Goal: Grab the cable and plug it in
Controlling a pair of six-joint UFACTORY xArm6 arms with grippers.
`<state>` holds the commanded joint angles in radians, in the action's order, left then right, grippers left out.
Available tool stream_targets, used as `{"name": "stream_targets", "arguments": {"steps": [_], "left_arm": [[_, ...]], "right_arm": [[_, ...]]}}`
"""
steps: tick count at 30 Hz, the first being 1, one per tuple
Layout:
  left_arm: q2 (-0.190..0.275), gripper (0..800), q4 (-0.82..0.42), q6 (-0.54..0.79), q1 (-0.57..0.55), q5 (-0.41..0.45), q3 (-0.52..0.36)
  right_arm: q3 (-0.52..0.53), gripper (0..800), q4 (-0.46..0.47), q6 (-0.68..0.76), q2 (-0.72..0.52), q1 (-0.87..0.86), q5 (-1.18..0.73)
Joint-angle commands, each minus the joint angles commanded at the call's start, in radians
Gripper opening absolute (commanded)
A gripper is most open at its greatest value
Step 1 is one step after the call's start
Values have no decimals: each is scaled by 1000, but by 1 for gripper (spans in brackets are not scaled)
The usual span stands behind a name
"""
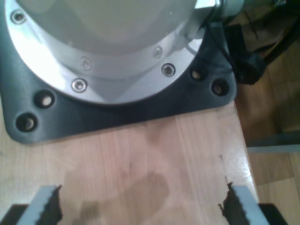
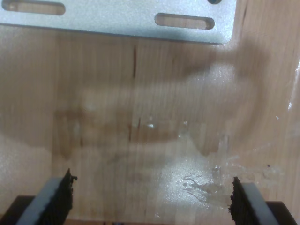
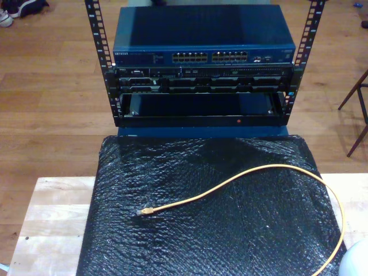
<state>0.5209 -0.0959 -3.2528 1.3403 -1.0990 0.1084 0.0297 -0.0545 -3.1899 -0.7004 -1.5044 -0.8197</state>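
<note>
Centrally in the exterior view, the cable (image 3: pixel 270 170), thin and yellow-orange, lies loose on a black textured mat (image 3: pixel 201 190). Its plug (image 3: pixel 146 211) rests on the mat toward the exterior view's left, and from there the cable rises in an arc across the mat, curves down near the mat's edge on the exterior view's right, and leaves the picture at the lower right corner. Nothing grips it.

Beneath the mat, a pale wooden table (image 3: pixel 54 218) shows on both sides. Beyond the mat stands a black rack frame (image 3: pixel 103 63) with perforated uprights. Its uppermost unit is a blue network switch (image 3: pixel 201 34) with two blocks of ports (image 3: pixel 211 57) on its face; a short white label sits at the face's left end in the exterior view, too small to read. Below it sits a darker unit (image 3: pixel 201 77), and below that an open bay (image 3: pixel 198 106). A wooden floor surrounds the rack.

My first gripper (image 1: pixel 140 206) is released, jaws spread wide with bare wood between them, above the table beside a dark base plate (image 1: pixel 140 112) carrying a bolted silver flange (image 1: pixel 112 75). Black cables (image 1: pixel 248 65) hang past the table's edge.

My second gripper (image 2: pixel 150 199) is likewise released, jaws wide apart over bare, glossy tabletop, near a silver slotted metal plate (image 2: pixel 117 23). No writing is legible in either wrist view.
</note>
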Motion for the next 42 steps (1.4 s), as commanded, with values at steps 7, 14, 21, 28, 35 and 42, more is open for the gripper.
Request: {"name": "stream_targets", "arguments": {"steps": [7, 14, 21, 28, 35, 42], "left_arm": [[2, 800, 0, 0, 2, 2, 0], [2, 800, 0, -2, 2, -2, 3], [2, 800, -3, -3, 2, -52, 29], [8, 800, -6, -3, 0, -155, 84], [8, 800, -8, -3, -2, -189, 114], [5, 800, -2, -8, -6, -318, 219]], "right_arm": [[-8, 800, 2, 0, -2, 0, -5], [-32, 800, 2, -2, -6, 2, -46], [-110, 800, 3, 3, -5, 2, -181], [-146, 800, -2, 6, -29, 2, -233], [-190, 800, -3, 83, -60, 2, -287], [-253, 800, -8, 147, -54, 3, -288]]}}
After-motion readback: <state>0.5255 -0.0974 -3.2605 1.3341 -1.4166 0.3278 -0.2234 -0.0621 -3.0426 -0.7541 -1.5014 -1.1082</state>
